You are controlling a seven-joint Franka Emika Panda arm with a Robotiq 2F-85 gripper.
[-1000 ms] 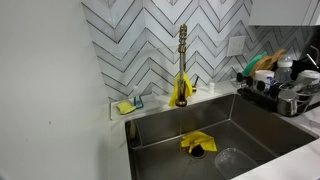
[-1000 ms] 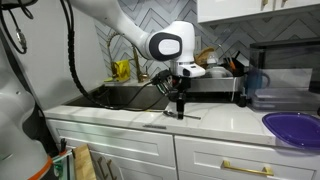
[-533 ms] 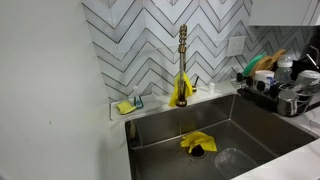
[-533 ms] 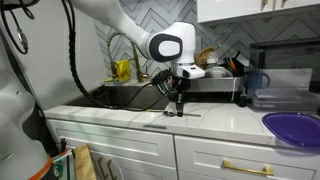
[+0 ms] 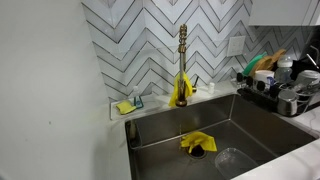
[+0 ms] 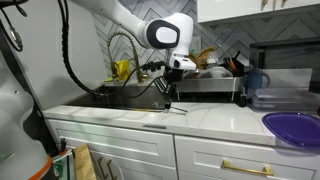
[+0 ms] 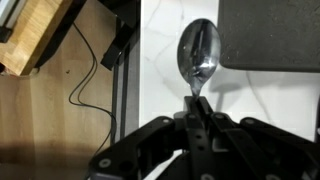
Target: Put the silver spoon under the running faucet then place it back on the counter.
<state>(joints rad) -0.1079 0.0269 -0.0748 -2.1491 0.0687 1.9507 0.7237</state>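
In the wrist view my gripper [image 7: 197, 108] is shut on the thin handle of the silver spoon [image 7: 198, 52], whose bowl points away from me over the white counter [image 7: 160, 60]. In an exterior view the gripper [image 6: 167, 98] hangs a little above the counter [image 6: 220, 118], near the sink's edge, with the spoon slanting down from it. The brass-gold faucet [image 5: 182, 50] stands behind the steel basin [image 5: 240, 125] with a yellow cloth [image 5: 181, 92] draped at its base. I cannot make out any water stream. The arm shows in that exterior view.
Another yellow cloth [image 5: 197, 142] lies over the drain. A sponge holder [image 5: 128, 105] sits on the back ledge. A loaded dish rack [image 5: 280, 85] stands beside the sink. A clear container [image 6: 265, 90] and a purple lid rest on the counter.
The jaws closed on the spoon's handle on the counter. The gripper then rose and shifted toward the sink, lifting the spoon off the surface.
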